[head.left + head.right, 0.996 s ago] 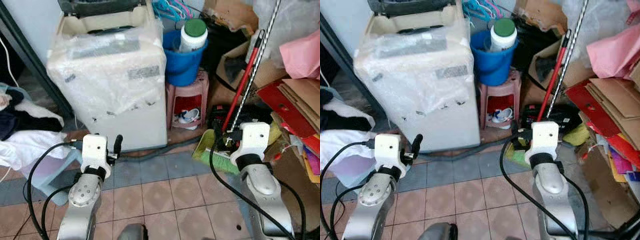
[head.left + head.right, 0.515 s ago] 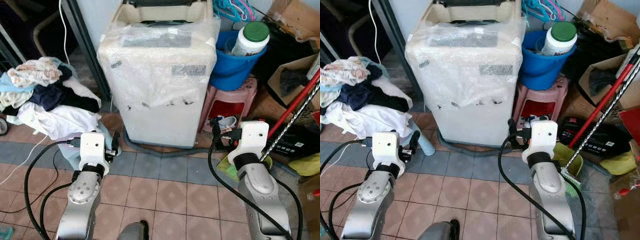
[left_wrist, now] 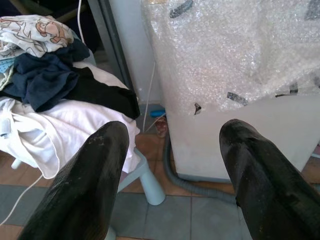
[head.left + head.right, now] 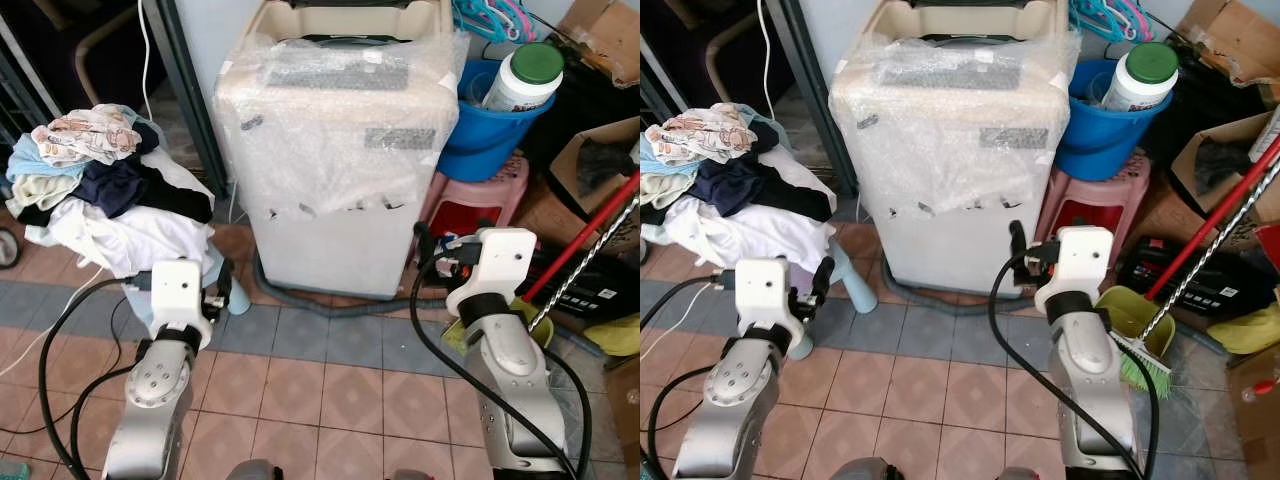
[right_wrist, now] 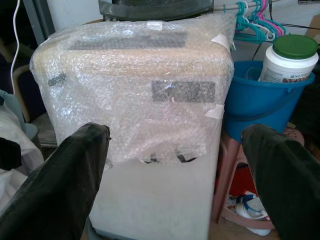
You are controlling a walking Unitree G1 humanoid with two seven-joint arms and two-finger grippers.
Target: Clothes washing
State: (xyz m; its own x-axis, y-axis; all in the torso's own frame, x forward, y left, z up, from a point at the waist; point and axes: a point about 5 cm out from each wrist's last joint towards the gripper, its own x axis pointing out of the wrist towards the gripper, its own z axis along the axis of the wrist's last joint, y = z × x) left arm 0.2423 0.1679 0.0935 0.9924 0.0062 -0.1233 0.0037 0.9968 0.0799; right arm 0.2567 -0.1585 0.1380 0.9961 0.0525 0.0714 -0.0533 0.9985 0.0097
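Note:
A top-loading washing machine [image 4: 345,140] wrapped in bubble wrap stands straight ahead on the tiled floor. To its left, a pile of clothes [image 4: 100,190] in white, dark blue, black and a print lies heaped on a pale blue stool [image 4: 852,287]. My left gripper [image 4: 223,287] is held low in front of the stool, open and holding nothing; the left wrist view looks between its fingers [image 3: 85,185] at the pile and the machine's corner. My right gripper [image 4: 422,243] is open near the machine's lower right corner, its fingers [image 5: 70,175] framing the machine's front.
Right of the machine, a blue bucket [image 4: 490,130] holding a white jar [image 4: 525,75] sits on a pink stool [image 4: 470,200]. A red mop handle [image 4: 585,240], green dustpan [image 4: 1125,310] and cardboard boxes [image 4: 600,150] crowd the right. A grey hose [image 4: 330,300] runs along the machine's base.
The camera has swung left, so the clothes pile has come fully into view and the clutter on the right has partly slid out. Both arms have swung left too, grippers still open.

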